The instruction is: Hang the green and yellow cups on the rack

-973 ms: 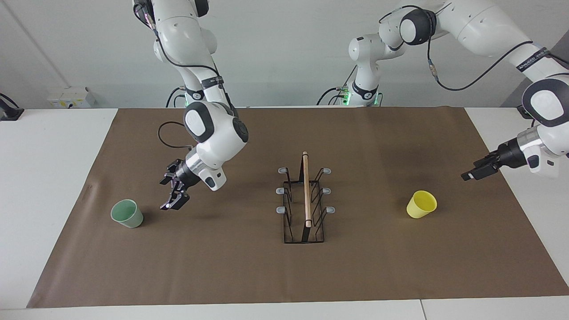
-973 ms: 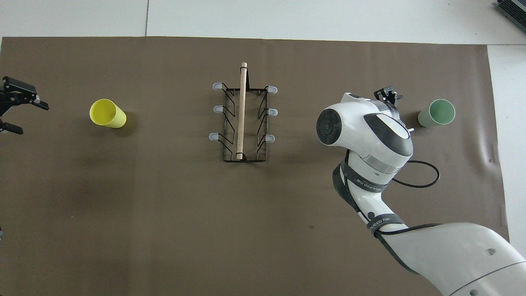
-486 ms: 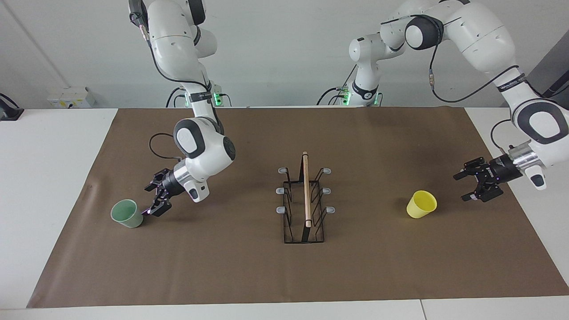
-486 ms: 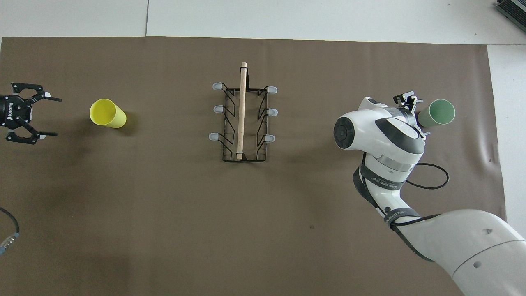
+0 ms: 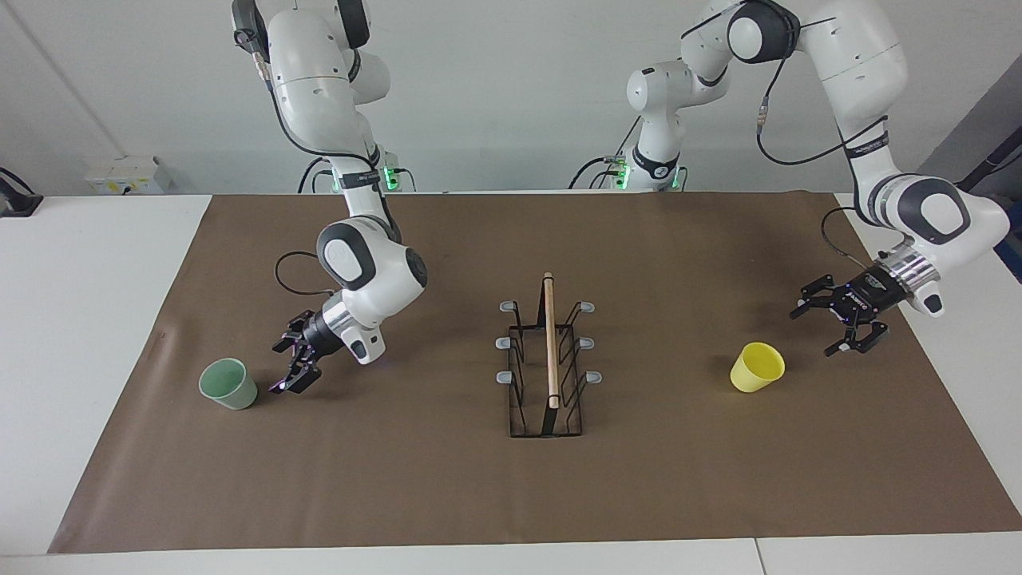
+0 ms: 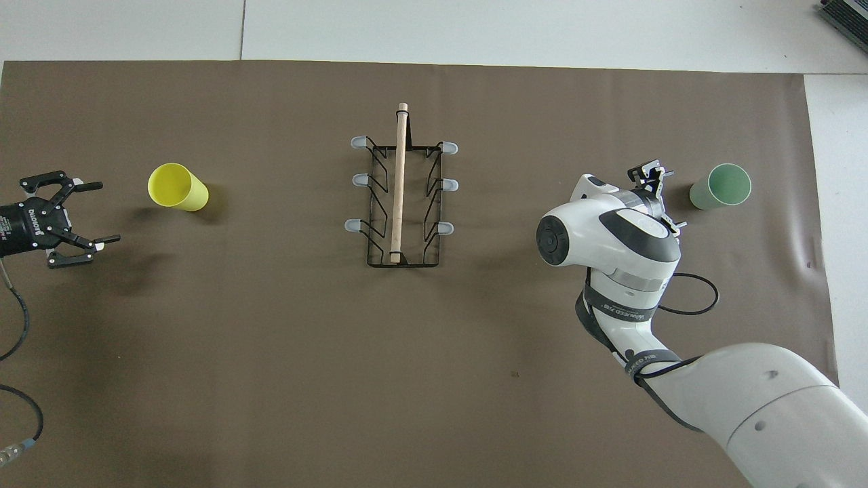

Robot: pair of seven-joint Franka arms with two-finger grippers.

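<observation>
You see rack (image 5: 547, 363) at middle of brown mat (image 5: 447, 495) on tabletop (image 5: 80, 319), all prongs bare. Green cup (image 5: 228, 384) upright on mat toward right arm's end; yellow cup (image 5: 757, 367) on mat toward left arm's end, also upright. Right end effector (image 5: 290, 361) low just beside green cup, fingers spread, not touching. Left end effector (image 5: 837, 321) near yellow cup, fingers spread, holding nothing.

From overhead my right arm's wrist hides most of the right gripper (image 6: 656, 193); the left arm is cut off.
</observation>
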